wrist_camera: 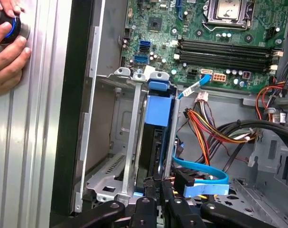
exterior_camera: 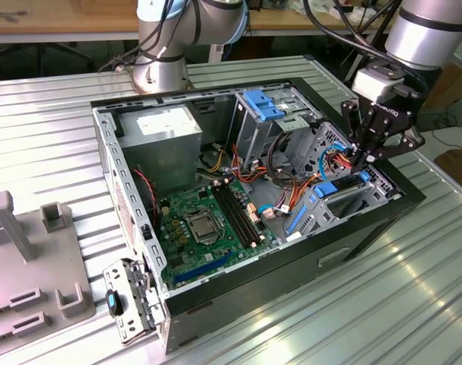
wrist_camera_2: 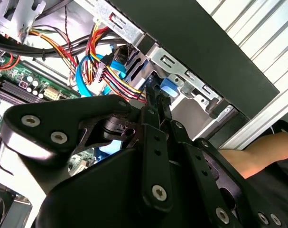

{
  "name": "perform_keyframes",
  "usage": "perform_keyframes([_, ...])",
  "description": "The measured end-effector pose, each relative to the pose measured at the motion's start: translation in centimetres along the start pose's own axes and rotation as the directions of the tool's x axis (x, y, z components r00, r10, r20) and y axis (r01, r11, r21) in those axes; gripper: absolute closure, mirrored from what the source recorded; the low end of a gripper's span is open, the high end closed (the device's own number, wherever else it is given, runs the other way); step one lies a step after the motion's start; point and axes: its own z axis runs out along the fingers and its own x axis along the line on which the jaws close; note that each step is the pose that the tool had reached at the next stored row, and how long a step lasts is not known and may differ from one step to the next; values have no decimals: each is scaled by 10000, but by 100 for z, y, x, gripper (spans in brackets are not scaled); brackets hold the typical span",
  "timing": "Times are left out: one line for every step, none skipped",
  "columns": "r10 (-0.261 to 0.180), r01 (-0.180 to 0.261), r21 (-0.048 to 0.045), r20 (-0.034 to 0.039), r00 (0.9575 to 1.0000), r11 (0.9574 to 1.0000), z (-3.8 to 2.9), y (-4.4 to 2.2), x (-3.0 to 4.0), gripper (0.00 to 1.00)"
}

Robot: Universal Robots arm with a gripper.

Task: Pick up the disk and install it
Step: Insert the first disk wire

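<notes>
The disk stands on edge in the metal drive cage at the corner of the open computer case. Its bright blue carrier faces the camera in the first wrist view. In the exterior view the disk sits low in the cage, at that view's right. My gripper reaches down into the cage from above. Its fingers are drawn close together at one end of the disk. In the second wrist view my gripper ends right at a blue corner of the disk.
Bundled power wires and a flat blue data cable lie right beside the cage. The motherboard covers part of the case floor. A person's hand rests on the ribbed metal table, holding a black knob. A grey fixture stands at the exterior view's left.
</notes>
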Motion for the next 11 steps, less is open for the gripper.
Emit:
perform_keyframes([63,-63,11,-6,10000,10000,4,0,-3,84])
perform_keyframes([181,-181,14,-15,9998,9998,10,1,-6,84])
perform_keyframes([270,-270,7,-22,9996,9996,12,2,-8,84])
perform_keyframes([352,-352,-3,-28,9994,9994,14,4,-10,84])
perform_keyframes([507,-507,-25,-38,9987,9987,16,9,-11,84])
perform_keyframes([650,-651,-44,-48,9979,9979,19,12,-13,84])
perform_keyframes([770,-771,-59,-56,9970,9970,21,15,-14,84])
perform_keyframes([847,-848,-69,-63,9964,9964,22,20,-14,84])
perform_keyframes([865,-865,-71,-64,9962,9962,22,22,-14,84])
perform_keyframes([874,-874,-61,13,9962,9962,24,26,-2,84])
perform_keyframes([881,-881,-55,103,9961,9961,25,29,7,84])
